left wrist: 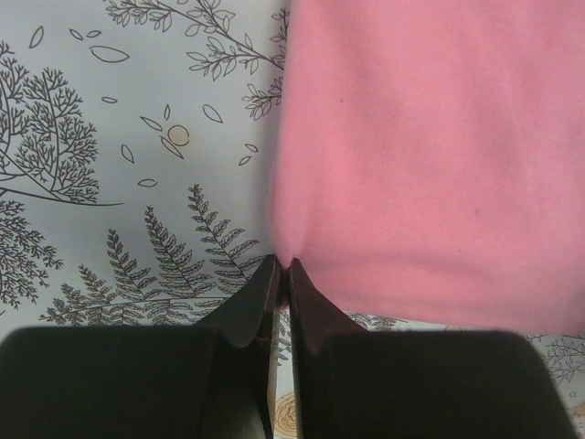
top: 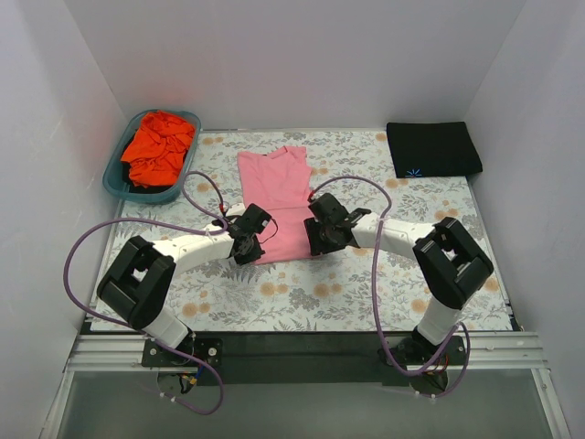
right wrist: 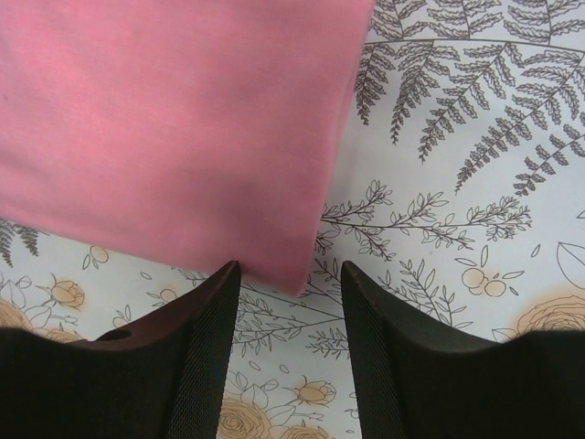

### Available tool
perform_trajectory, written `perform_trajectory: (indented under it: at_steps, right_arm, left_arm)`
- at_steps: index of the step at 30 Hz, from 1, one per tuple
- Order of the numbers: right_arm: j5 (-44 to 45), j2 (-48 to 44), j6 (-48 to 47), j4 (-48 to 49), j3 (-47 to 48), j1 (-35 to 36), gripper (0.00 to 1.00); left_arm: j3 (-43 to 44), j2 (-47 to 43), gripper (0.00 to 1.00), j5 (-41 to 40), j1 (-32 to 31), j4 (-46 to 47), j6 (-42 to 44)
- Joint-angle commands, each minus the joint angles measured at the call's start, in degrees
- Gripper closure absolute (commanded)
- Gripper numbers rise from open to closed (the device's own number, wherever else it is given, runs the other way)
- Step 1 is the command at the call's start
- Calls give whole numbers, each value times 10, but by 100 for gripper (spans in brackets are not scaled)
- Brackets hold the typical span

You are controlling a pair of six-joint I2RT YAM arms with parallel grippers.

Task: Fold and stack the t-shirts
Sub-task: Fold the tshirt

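The light pink t-shirt (top: 274, 192) lies folded into a long strip in the middle of the table, neck end far. My left gripper (top: 248, 242) is at its near left corner, and in the left wrist view (left wrist: 282, 263) it is shut, pinching that corner of the pink cloth (left wrist: 430, 155). My right gripper (top: 322, 240) is at the near right corner. It is open (right wrist: 291, 267), and the pink corner (right wrist: 183, 119) lies between its fingertips. The black t-shirt (top: 431, 149) with a small blue logo lies folded at the far right. The orange-red t-shirt (top: 157, 146) is crumpled in the basket.
The teal plastic basket (top: 115, 177) stands at the far left corner, with something dark under the orange-red shirt. A floral mat (top: 302, 297) covers the table. White walls enclose the left, back and right sides. Purple cables loop off both arms.
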Motion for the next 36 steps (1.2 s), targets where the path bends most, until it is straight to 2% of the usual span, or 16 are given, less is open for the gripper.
perform_trajectory:
  at_steps: [1,11,15,21,25,27,30,31,36]
  right_arm:
    - [31,19,20,-20,23,6,46]
    - [47,86,44,-99,47,25,54]
    - [32,99,51,-119,34,30,61]
    - [17,98,50,-129,-4,31,76]
    - [19,91,43,-135,-19,31,97]
    - [17,75,35,-146,-26,33,99]
    - [-11,36,21,-174,-58,41,99]
    - [-28,22,17,-188,-76,46,99]
    - [-85,-98,21,-270,-142,87,99]
  left_arm:
    - [-25,7,100,29,-9,-44,-4]
    - [-31,-4,100,36,-10,-45,-10]
    - [-33,-19,100,38,-10,-50,-15]
    - [-40,-22,100,50,-10,-53,-18]
    - [-41,-22,100,56,-10,-58,-15]
    - [-39,-28,100,64,-10,-66,-15]
    - [-53,-53,100,126,-19,-94,-16]
    - [-57,-80,100,158,-37,-112,-25]
    - [-75,-169,100,218,-136,-203,-95]
